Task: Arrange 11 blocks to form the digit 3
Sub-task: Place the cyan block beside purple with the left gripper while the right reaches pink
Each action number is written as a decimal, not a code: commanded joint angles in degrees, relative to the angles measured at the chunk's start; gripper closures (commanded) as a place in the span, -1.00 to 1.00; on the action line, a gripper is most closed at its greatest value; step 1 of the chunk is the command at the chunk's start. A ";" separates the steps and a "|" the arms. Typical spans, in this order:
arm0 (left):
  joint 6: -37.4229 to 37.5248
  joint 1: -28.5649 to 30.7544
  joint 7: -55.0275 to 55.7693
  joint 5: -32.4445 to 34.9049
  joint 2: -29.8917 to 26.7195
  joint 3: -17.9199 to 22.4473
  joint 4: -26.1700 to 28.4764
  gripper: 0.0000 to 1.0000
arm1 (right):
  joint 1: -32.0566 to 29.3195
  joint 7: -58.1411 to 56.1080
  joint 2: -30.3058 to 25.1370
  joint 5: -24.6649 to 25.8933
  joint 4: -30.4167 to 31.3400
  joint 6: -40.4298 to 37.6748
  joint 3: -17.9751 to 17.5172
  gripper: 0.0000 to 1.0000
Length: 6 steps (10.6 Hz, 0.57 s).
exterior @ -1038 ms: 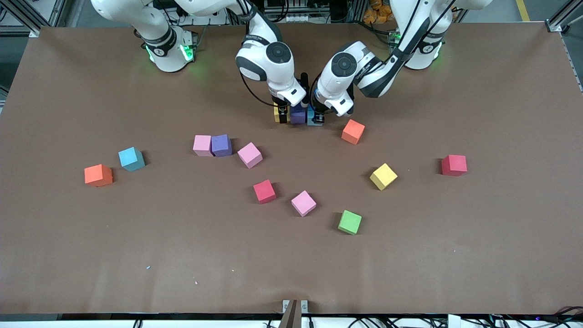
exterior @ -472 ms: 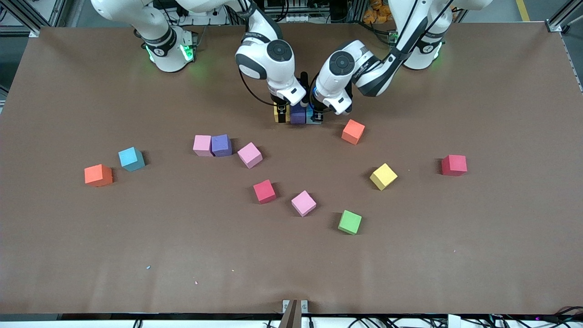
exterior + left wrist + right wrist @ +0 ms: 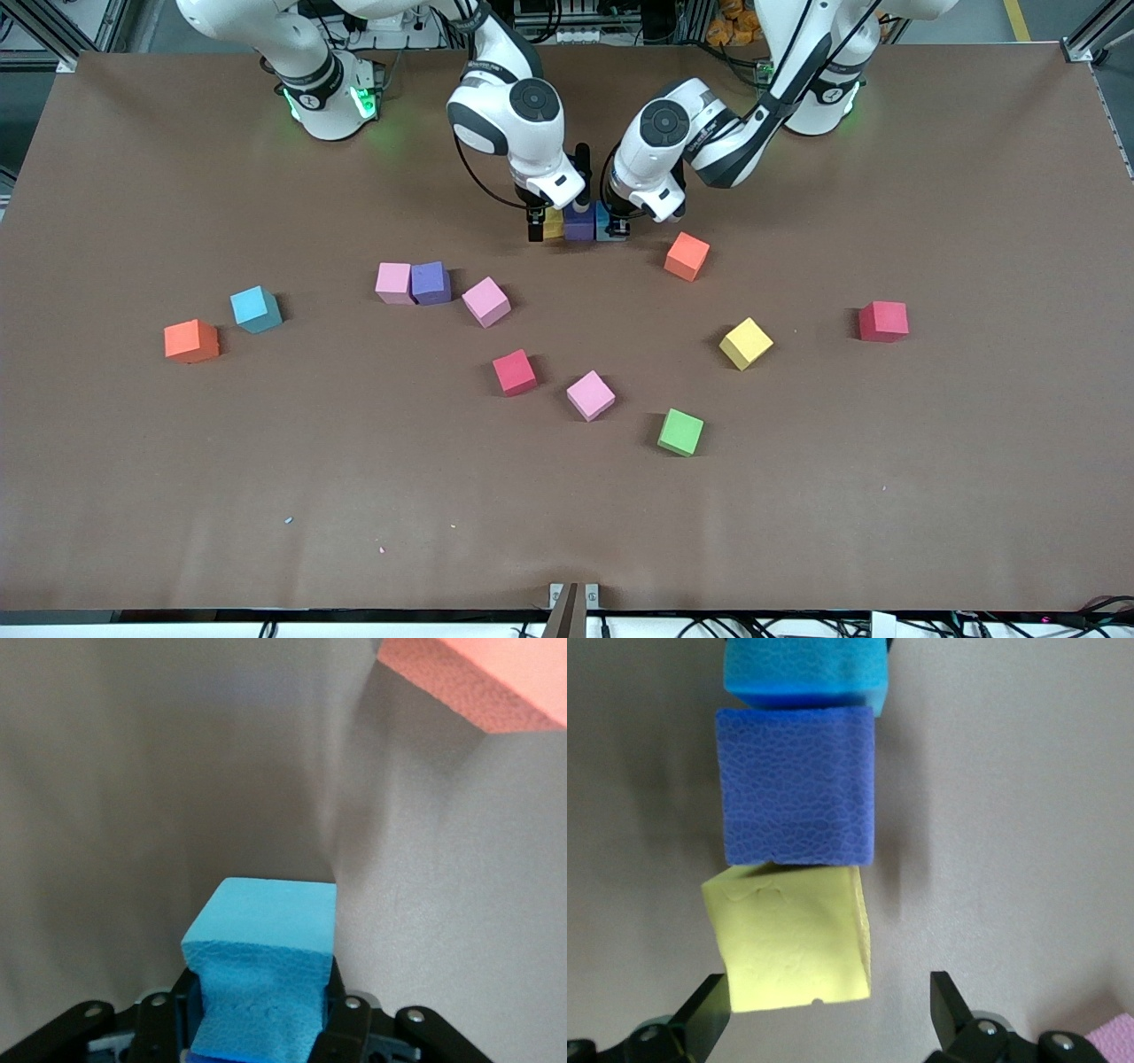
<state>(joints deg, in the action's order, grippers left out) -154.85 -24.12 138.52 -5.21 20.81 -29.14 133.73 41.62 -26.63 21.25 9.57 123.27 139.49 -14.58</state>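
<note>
Three blocks stand in a touching row near the arms' bases: yellow (image 3: 555, 223), purple (image 3: 580, 224) and blue (image 3: 603, 219). My left gripper (image 3: 615, 229) is shut on the blue block (image 3: 264, 961) at the row's end toward the left arm. My right gripper (image 3: 541, 229) is open over the yellow block's (image 3: 788, 939) outer edge, with its fingers (image 3: 704, 1014) apart and off the block. The yellow block sits slightly skewed against the purple one (image 3: 797, 784). Loose blocks lie nearer the front camera.
Loose blocks: orange (image 3: 687, 256) beside the left gripper, yellow (image 3: 746, 343), red (image 3: 883, 321), green (image 3: 680, 432), pink (image 3: 591, 395), red (image 3: 515, 371), pink (image 3: 486, 301), purple (image 3: 431, 283) touching pink (image 3: 393, 283), blue (image 3: 255, 308), orange (image 3: 190, 341).
My right gripper has risen a little and shifted toward the right arm's end. The left gripper has stayed on the blue block.
</note>
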 commanded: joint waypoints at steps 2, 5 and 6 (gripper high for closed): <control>-0.63 -0.49 1.14 -0.51 0.11 -0.04 0.30 0.86 | -3.55 -1.14 -3.67 -1.13 3.20 -0.53 -0.62 -1.00; -0.63 -0.49 1.14 -0.51 0.20 -0.13 -0.14 0.85 | -6.88 -1.06 -5.16 -1.13 3.11 -4.13 -0.19 -1.00; -0.63 -0.57 1.14 -0.51 0.20 -0.13 -0.31 0.85 | -7.86 -1.58 -5.26 -1.05 2.77 -5.36 0.08 -1.00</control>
<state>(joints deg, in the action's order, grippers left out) -154.87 -24.21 138.59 -5.21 20.92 -29.17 133.63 35.81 -26.65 18.33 9.43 124.78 135.75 -14.23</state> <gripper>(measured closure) 0.458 0.000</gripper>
